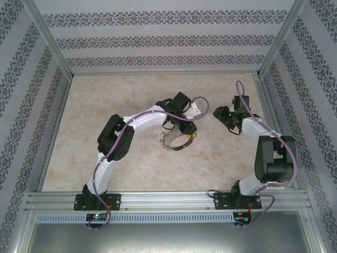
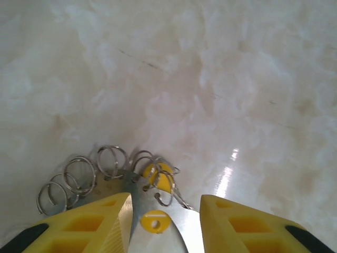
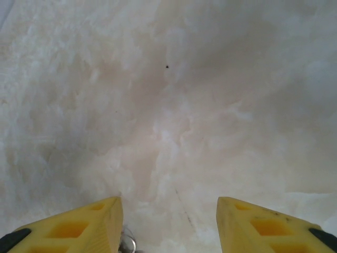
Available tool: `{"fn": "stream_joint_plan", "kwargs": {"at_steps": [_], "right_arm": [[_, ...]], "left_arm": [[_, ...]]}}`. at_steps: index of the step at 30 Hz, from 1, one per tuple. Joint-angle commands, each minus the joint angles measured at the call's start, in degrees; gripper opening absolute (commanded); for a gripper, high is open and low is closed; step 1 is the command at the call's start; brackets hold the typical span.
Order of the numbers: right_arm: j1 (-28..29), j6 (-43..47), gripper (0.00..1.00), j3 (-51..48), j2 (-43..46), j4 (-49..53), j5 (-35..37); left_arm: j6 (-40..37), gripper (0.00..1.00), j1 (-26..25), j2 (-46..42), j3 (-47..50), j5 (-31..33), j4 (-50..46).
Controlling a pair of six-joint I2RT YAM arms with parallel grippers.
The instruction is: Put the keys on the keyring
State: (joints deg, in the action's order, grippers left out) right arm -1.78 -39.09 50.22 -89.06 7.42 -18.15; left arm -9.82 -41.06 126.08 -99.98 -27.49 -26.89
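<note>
The keyring [image 1: 176,141] is a silvery hoop fringed with small loops [image 2: 79,179], lying mid-table under my left gripper [image 1: 178,129]. In the left wrist view its shiny band [image 2: 176,232] spans the gap between my yellow fingers. It touches the left finger [image 2: 105,216] and meets the right one at the frame's bottom edge, but the left gripper [image 2: 166,199] is part open. A yellow key head [image 2: 158,176] sits among the loops at the rim, also seen as an orange spot [image 1: 194,136]. A second yellow disc with a hole [image 2: 152,221] shows on the band. My right gripper [image 1: 221,115] [image 3: 168,200] hovers open and holds nothing.
The beige marbled tabletop [image 1: 131,95] is ringed by patterned walls and a metal frame rail [image 1: 168,200] at the near edge. A small silvery loop [image 3: 126,243] peeks beside my right gripper's left finger.
</note>
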Motion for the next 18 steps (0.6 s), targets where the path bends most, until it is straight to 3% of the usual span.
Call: {"fn": "stream_joint_plan", "kwargs": {"at_steps": [1,18], "right_arm": [[-0.28,-1.34,0.51,-0.21,-1.11,-3.20,-2.22],[-0.76,-2.39,0.50,-1.43,-3.32,-6.58,-3.60]], "left_arm": [[1.87,0.38,-1.30,2.08,-1.00,3.93,2.33],[2.01,0.37,-2.89,2.02,0.75,1.58,4.20]]}}
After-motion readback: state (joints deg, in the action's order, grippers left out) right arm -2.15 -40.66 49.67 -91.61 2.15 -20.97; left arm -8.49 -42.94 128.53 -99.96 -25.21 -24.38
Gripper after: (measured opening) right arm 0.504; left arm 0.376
